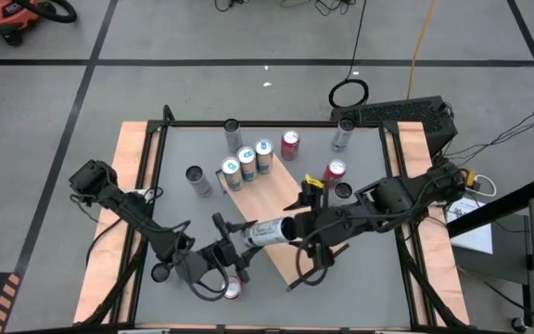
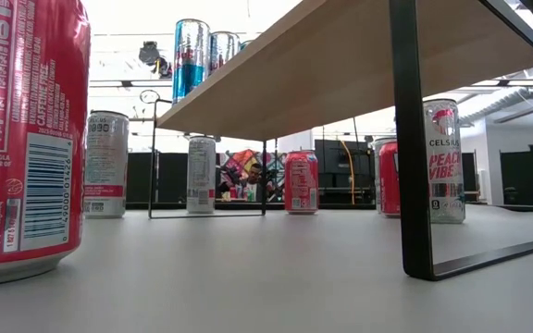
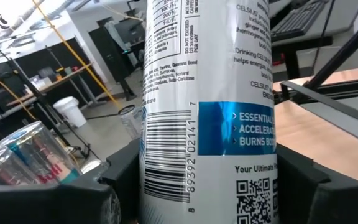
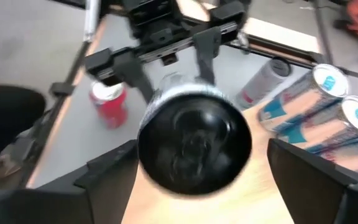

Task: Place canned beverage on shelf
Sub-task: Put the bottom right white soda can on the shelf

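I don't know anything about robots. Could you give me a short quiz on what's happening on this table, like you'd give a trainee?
1. True or false: the white can is held sideways above the shelf.
2. Which gripper grips the white can? A: left. B: right. C: neither.
3. How many blue-topped cans stand together on the shelf?

Key
1. True.
2. A. The left gripper is shut on the can. The right gripper is at the can's other end, with its jaws open and clear of it.
3. Three.
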Available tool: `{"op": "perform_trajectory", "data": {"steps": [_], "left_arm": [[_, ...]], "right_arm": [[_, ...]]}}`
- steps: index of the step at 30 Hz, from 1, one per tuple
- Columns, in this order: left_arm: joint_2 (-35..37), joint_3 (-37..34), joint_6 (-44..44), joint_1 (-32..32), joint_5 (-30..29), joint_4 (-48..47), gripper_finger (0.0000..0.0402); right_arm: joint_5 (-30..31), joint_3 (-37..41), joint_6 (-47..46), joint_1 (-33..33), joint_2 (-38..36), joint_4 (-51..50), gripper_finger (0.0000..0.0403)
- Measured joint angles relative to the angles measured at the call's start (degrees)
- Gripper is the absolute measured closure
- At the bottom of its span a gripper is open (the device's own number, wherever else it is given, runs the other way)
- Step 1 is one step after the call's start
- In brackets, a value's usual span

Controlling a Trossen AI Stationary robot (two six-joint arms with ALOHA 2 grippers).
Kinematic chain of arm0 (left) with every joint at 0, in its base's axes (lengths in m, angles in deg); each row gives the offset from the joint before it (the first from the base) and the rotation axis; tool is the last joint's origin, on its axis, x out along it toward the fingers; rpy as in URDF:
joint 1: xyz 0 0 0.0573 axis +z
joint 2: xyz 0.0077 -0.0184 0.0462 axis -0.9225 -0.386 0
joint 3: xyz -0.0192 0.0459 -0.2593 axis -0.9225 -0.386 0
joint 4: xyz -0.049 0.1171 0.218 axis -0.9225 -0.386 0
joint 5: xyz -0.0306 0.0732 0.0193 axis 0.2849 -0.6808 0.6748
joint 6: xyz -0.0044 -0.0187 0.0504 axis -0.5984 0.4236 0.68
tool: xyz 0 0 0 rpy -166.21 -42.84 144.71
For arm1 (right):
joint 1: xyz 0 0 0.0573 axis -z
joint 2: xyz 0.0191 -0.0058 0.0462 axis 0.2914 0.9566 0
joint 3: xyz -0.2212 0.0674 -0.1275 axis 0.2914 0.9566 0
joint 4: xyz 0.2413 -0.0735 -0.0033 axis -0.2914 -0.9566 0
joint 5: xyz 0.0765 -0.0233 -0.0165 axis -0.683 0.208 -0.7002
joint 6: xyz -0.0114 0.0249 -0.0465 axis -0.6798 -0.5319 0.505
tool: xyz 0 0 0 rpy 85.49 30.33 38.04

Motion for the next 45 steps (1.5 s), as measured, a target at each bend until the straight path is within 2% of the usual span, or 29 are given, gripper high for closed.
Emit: {"op": "perform_trajectory", "data": {"steps": [4,9,12,15,18,24,28,32,37,45], "left_arm": [[0.00,0.00,-1.64,-0.25,3.52,0.46,0.0153],[0.56,0.00,-5.38,-0.42,10.41,0.46,0.0154],[0.96,0.00,-8.47,0.02,17.77,0.65,0.0154],[1.71,0.00,-11.54,0.86,26.74,0.69,0.0154],[2.04,0.00,-13.26,1.86,34.46,1.88,0.0154],[2.05,0.00,-15.99,4.22,51.24,1.65,0.0155],[2.05,0.00,-17.46,6.07,58.31,1.04,0.0155],[2.05,0.01,-18.23,8.63,65.14,0.58,0.0155],[2.03,0.00,-20.51,11.94,67.96,-3.30,0.0155],[2.03,0.00,-20.51,14.40,71.97,-3.03,0.0155]], "right_arm": [[-5.35,-0.02,2.62,-1.08,-2.02,-3.94,0.0074],[-5.52,0.04,3.67,-3.26,-3.47,-9.69,0.0074],[-5.39,2.81,4.65,-4.46,-3.85,-7.49,0.0074],[-5.42,9.08,6.95,-5.45,-4.49,0.30,0.0074],[-5.40,18.62,9.23,-5.92,-6.77,10.73,0.0074],[-5.90,42.01,15.16,-5.98,-14.99,44.25,0.0087],[-14.17,54.71,20.77,-5.94,-18.62,67.24,0.0089],[-18.41,62.00,26.14,-5.84,-18.92,82.89,0.0089],[-24.05,64.08,28.77,-4.56,-18.79,90.55,0.0089],[-28.21,64.08,30.30,-3.09,-18.70,91.49,0.0090]]}}
